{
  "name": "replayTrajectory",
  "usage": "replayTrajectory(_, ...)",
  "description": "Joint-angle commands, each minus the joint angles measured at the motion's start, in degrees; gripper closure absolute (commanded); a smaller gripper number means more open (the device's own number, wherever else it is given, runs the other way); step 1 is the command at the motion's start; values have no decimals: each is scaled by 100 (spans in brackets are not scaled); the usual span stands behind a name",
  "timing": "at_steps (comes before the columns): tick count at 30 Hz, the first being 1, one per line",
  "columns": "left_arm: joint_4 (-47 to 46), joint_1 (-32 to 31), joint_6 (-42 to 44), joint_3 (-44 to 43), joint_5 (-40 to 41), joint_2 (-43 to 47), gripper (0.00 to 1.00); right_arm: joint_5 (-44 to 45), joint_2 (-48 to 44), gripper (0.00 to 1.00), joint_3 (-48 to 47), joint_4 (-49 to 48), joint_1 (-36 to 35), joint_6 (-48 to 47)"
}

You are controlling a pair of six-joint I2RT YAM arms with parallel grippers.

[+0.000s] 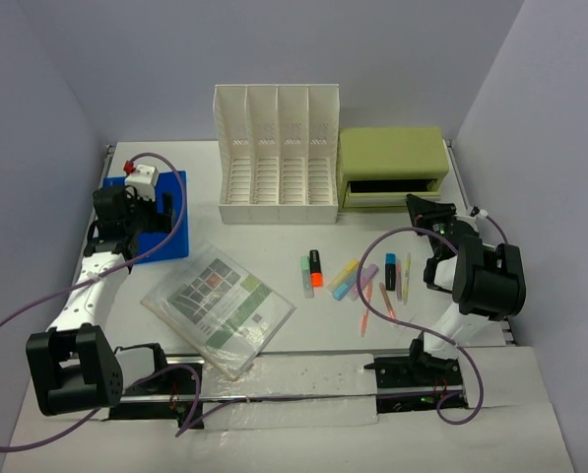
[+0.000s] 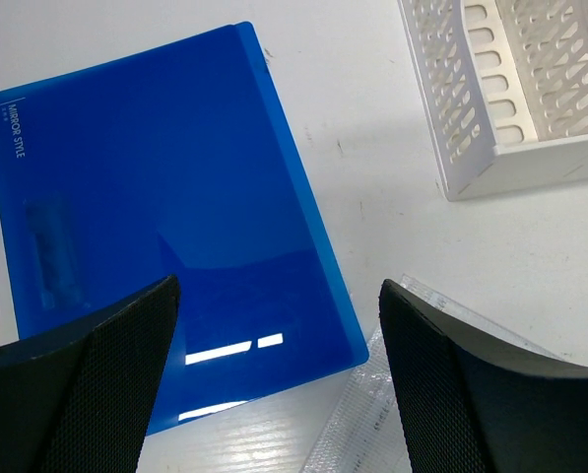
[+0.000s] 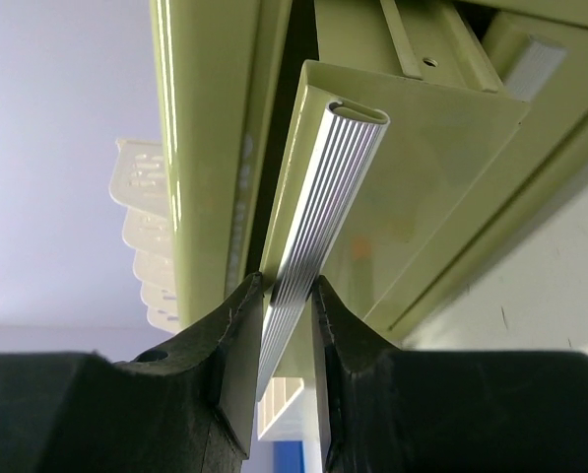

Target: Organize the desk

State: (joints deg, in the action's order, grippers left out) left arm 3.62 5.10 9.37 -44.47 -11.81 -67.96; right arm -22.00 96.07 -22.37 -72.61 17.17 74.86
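Note:
The desk (image 1: 323,232) is a white tabletop. On its left lies a blue folder (image 1: 167,225), and my left gripper (image 1: 126,212) hovers above it. In the left wrist view that gripper (image 2: 279,296) is open over the blue folder's (image 2: 156,197) near corner and holds nothing. At the back right stands a green drawer box (image 1: 392,158) whose drawer (image 1: 392,197) is pulled out a little. My right gripper (image 1: 424,209) is at the drawer's front. The right wrist view shows this gripper (image 3: 286,296) shut on the drawer's ribbed silver handle (image 3: 323,197).
A white slotted file rack (image 1: 277,148) stands at the back centre, also seen as the rack (image 2: 510,89) in the left wrist view. A clear sleeve of printed paper (image 1: 220,305) lies front left. Several highlighters and pens (image 1: 353,278) lie in the middle, near the right arm.

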Motion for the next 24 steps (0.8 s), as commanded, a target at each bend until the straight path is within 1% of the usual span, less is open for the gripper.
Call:
replayTrajectory(1,-202,43,73,61,30,178,11,-205,-582,88,317,-360,5,-226)
replayTrajectory(8,-174,43,74,64,15,204,11,-158,-1324,89,882,-78,37,-379)
replayTrajectory(12,-168,43,83,70,-5,210,11,-151,-1714,89,1053,241,88,-518)
replayTrajectory(24,-116,43,92,70,-32,268,11,-261,-2375,88,1317,1033,264,-756)
